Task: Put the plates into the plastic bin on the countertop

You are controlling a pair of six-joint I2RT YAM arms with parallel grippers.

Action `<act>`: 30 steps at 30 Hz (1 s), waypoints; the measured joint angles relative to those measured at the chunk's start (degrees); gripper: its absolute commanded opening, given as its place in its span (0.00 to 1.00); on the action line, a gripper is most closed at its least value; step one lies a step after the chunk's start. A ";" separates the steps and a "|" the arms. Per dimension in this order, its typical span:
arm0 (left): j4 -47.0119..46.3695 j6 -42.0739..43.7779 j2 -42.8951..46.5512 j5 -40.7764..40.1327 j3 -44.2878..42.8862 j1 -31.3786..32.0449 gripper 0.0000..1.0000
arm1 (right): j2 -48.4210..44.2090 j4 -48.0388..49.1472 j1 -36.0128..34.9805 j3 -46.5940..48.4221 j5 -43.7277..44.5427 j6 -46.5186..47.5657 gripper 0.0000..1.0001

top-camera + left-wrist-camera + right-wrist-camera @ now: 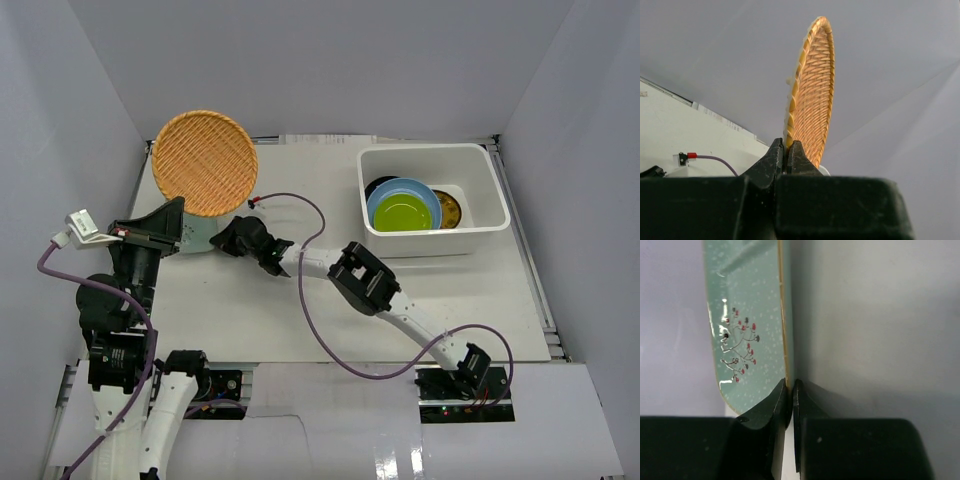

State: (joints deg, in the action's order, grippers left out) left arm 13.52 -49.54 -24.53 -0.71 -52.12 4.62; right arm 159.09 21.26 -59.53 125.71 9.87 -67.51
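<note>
Top view: flat white rectangular countertop [480,300], walled on three sides by plain pale grey panels [330,60]. At far left, round woven tan plate [205,163], pinched at its near rim by left gripper [175,212]. Just beside it, pale teal rounded-rectangular plate [200,238], gripped at one edge by right gripper [225,243]. At far right, white rectangular plastic bin [430,152], containing lime green plate [405,214] on light blue plate [392,190], with glossy black plate [376,186] and amber patterned plate [452,208] partly covered beneath. Left wrist view: woven plate [812,90] upright and edge-on, clamped tight between fingers [771,162]; purple cable [715,158] with red tip over the white surface behind. Right wrist view: teal plate [747,315], gold-rimmed and printed with a red-and-black berry sprig [740,347], edge-on, with fingers [767,407] closed on its lower edge.
</note>
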 measured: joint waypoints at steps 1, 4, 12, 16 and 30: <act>0.00 0.00 0.00 0.00 0.00 0.00 0.00 | -2.47 0.48 -0.02 -4.09 -0.02 1.09 0.08; 0.00 -0.07 -0.04 0.07 0.00 0.00 0.00 | -11.32 2.86 -0.11 -18.36 -0.15 5.51 0.08; -0.28 -1.18 -0.07 1.05 0.44 0.00 0.00 | -37.57 6.23 -0.22 -55.06 -1.42 16.57 0.08; -0.24 -1.55 -0.17 1.60 1.01 0.00 0.00 | -48.13 7.30 -0.24 -67.56 -3.17 18.29 0.08; -0.35 -3.72 -3.37 5.77 -1.11 0.00 0.00 | -88.61 8.07 8.11 -82.40 -6.69 22.75 0.08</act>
State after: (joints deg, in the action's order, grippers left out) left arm 13.17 -53.25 -27.90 5.06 -53.23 4.62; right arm 70.48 29.32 -51.42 43.31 3.18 -44.75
